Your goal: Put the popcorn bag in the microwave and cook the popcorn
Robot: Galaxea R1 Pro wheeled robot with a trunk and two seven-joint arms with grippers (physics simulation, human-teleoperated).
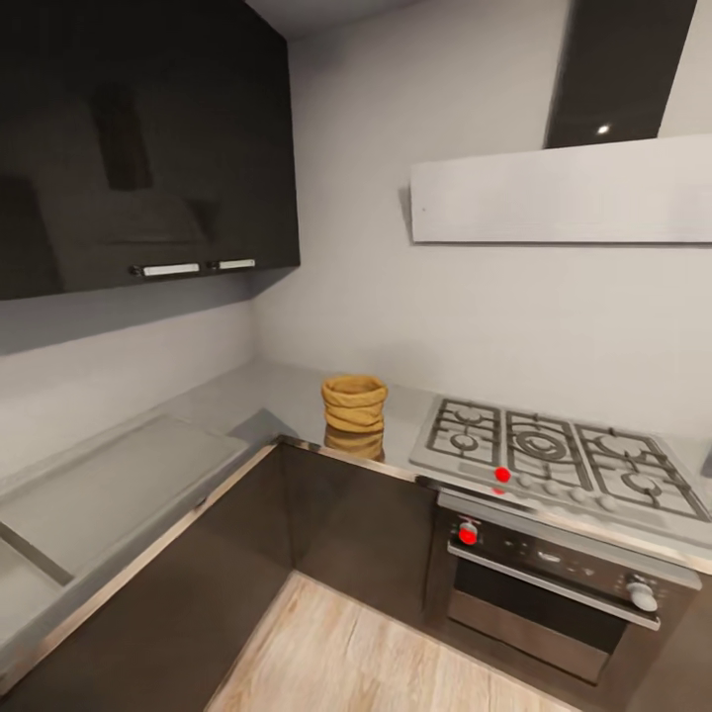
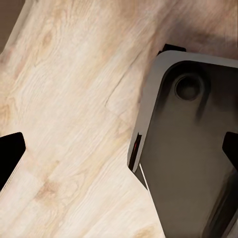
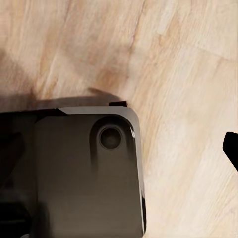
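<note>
The approach step is underway: the popcorn bag [image 1: 353, 403] is standing upright on the grey worktop [image 1: 287, 396], at nine o'clock of the gas hob [image 1: 554, 460]. Both pincers are spread open. Next: driving closer, then reaching for the bag.

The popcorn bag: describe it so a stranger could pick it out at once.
Find the grey countertop that runs along the back wall into the corner. Just left of the steel gas hob, near the counter's front edge, stands the popcorn bag. It is the one crumpled golden-tan paper thing there, ringed with rolled folds, mouth open upward.
</note>
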